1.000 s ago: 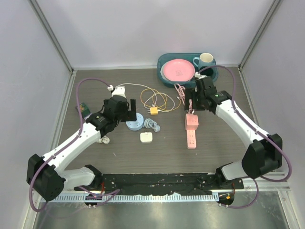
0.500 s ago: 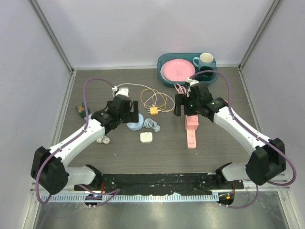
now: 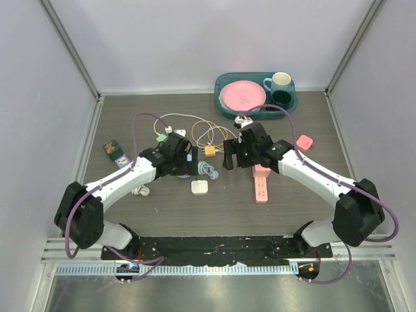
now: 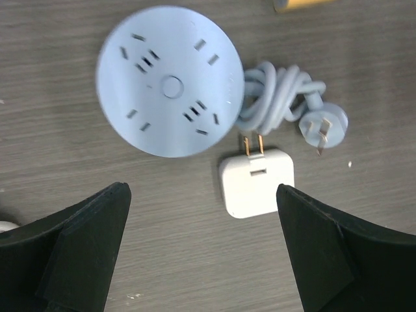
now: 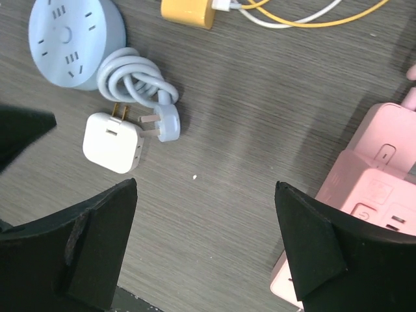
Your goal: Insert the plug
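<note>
White plug [image 4: 255, 181] likely light, rigid, slick; pinch flat sides, keep your grip off prongs [image 4: 253, 143]. Left fingers [image 4: 71, 250], right fingers [image 5: 84, 244] both spread, empty

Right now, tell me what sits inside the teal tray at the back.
In the teal tray: a pink plate, a light-blue mug, and a dark round item too small to identify. The tray floor beneath them is covered.

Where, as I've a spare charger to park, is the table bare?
Bare table runs along the near side, between the white adapter and the arm bases, and along the far left, behind the cables. The centre is crowded: round socket, yellow charger, pink power strip, with the left gripper and right gripper open above.
</note>
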`<action>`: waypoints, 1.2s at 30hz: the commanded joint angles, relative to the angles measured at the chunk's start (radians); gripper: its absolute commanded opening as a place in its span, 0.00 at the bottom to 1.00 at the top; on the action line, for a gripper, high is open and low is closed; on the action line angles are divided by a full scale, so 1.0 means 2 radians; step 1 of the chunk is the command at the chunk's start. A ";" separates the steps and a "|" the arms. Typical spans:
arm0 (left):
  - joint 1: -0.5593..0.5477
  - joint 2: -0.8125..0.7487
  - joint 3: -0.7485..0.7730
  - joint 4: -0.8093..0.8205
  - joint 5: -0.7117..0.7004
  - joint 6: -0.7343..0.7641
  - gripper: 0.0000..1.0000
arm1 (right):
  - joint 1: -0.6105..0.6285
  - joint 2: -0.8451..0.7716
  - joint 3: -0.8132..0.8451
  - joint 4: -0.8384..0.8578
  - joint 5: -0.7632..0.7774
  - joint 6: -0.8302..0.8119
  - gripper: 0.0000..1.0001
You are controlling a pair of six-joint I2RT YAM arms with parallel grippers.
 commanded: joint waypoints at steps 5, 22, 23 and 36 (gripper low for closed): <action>-0.062 0.049 0.033 -0.008 0.005 -0.039 1.00 | 0.000 -0.014 -0.010 0.021 0.039 0.011 0.91; -0.105 0.097 0.050 -0.005 -0.021 -0.049 1.00 | -0.088 -0.083 -0.012 -0.029 0.141 0.013 0.91; -0.105 0.093 0.049 -0.005 -0.024 -0.048 1.00 | -0.104 -0.083 -0.008 -0.033 0.144 0.015 0.91; -0.102 -0.043 0.025 -0.014 -0.110 0.047 1.00 | -0.304 0.061 0.078 -0.031 0.139 -0.028 0.93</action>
